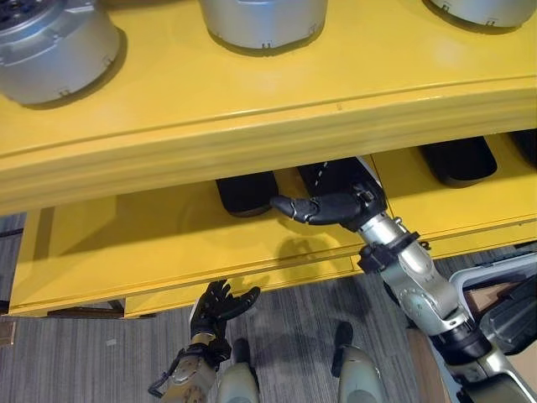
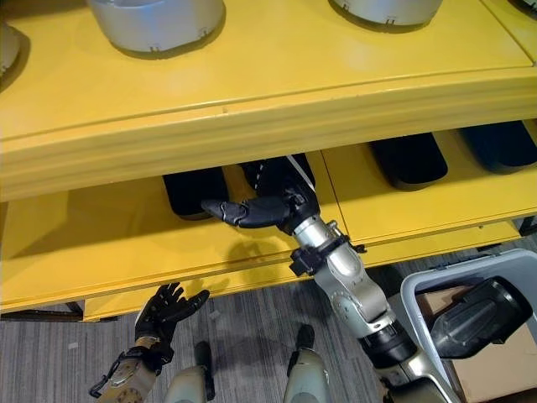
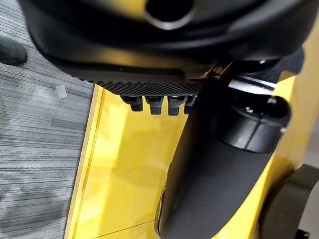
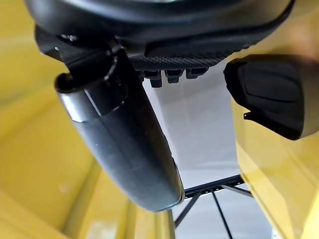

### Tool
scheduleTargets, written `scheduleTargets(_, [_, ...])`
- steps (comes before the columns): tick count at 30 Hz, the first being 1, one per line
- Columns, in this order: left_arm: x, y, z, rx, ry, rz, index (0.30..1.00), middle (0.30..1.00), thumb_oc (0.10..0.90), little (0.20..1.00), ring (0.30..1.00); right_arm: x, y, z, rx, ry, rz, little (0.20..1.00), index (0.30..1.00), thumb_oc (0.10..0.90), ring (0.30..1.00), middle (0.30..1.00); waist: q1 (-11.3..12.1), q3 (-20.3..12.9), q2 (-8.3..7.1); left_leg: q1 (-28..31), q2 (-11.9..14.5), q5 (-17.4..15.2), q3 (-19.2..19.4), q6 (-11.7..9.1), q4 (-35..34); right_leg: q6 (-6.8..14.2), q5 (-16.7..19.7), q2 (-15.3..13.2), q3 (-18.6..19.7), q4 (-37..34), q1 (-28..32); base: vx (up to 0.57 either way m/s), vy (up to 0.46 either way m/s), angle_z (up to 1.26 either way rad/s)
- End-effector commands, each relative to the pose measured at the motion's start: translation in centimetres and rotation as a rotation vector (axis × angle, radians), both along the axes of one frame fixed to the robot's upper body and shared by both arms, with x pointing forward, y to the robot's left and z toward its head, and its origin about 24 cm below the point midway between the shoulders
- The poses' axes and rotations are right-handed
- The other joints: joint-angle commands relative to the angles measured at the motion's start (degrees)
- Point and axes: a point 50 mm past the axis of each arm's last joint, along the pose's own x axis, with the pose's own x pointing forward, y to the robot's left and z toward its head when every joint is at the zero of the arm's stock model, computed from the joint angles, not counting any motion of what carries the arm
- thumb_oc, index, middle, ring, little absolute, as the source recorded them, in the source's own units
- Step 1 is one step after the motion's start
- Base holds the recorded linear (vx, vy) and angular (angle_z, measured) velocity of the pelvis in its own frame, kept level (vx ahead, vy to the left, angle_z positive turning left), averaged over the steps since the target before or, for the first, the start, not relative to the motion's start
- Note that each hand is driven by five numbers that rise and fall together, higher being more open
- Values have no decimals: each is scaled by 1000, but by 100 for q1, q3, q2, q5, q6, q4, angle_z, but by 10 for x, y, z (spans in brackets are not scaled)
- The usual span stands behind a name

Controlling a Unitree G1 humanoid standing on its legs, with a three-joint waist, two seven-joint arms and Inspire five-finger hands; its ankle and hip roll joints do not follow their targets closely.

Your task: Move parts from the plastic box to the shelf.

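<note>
The right hand point(image 2: 252, 211) reaches flat and empty into the yellow shelf point(image 2: 109, 243), a black part point(image 2: 195, 193) just beyond its fingertips; sweeping sideways could knock it. The left hand point(image 1: 216, 307) hangs spread below, empty

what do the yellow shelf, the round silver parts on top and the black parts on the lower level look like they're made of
Yellow shelf: likely painted sheet metal; glossy coat, folded front lip, soft reflections.
Silver parts: probably cast or machined metal; matte grey sheen with small notches at the rim.
Black parts: look like moulded plastic or rubber, matte with rounded edges; hard to tell which. The right hand reaches in beside them.
</note>
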Motion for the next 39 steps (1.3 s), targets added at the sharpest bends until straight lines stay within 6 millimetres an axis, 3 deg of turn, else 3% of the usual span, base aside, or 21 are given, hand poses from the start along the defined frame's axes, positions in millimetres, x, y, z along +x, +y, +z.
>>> scheduleTargets(1, [32,14,59,99,-312,-50,1000,1000,900,1000,1000,-6,14,43,120,-180,43,1000,1000,900,1000,1000,38,-196,-290,-374,211,-49,-286,-90,738,457,-363,-409,391,231,675,-29,1,13])
scheduleTargets(6, [34,14,60,89,-310,-47,1000,1000,900,1000,1000,6,29,58,135,-184,55,1000,1000,900,1000,1000,160,44,-290,-598,308,-468,-380,-59,1620,375,-789,-413,519,1123,438,-66,19,-3])
scheduleTargets(9, [35,14,60,86,-302,-33,1000,1000,900,1000,1000,13,37,58,165,-147,44,1000,1000,900,1000,1000,201,13,-318,-946,344,-751,-482,-13,2260,307,-1133,-457,573,1801,119,-44,13,-7])
scheduleTargets(14, [36,13,61,84,-299,-38,1000,1000,900,1000,1000,22,37,60,206,-120,-11,1000,1000,900,1000,1000,245,-29,-323,-1251,316,-905,-586,37,2617,240,-1325,-484,570,2160,-140,-32,14,6])
scheduleTargets(15, [34,12,58,82,-281,-32,1000,1000,900,1000,1000,36,39,61,240,-80,-86,1000,1000,900,1000,1000,323,-73,-325,-1465,272,-985,-665,73,2837,206,-1396,-483,578,2379,-348,-43,25,3])
scheduleTargets(22, [34,12,57,90,-282,-42,1000,1000,900,1000,1000,53,43,84,243,-121,-226,1000,1000,900,1000,1000,421,-105,-275,-1744,184,-978,-738,106,2902,186,-1388,-462,622,2494,-625,-24,13,8])
scheduleTargets(23, [34,13,57,95,-282,-44,1000,1000,900,1000,1000,55,41,95,222,-175,-267,1000,1000,900,1000,1000,436,-110,-260,-1838,171,-975,-762,113,2946,181,-1397,-456,625,2539,-714,0,0,0])
scheduleTargets(29, [33,14,56,97,-282,-40,1000,1000,900,1000,1000,53,36,112,210,-260,-331,1000,1000,900,1000,1000,441,-121,-231,-1938,124,-949,-794,129,2948,172,-1386,-432,635,2568,-816,0,0,0])
scheduleTargets(39, [33,15,56,99,-289,-37,1000,1000,900,1000,1000,55,37,117,196,-282,-372,1000,1000,900,1000,1000,471,-49,-216,-2055,109,-946,-814,147,2970,167,-1382,-426,635,2612,-911,0,0,0])
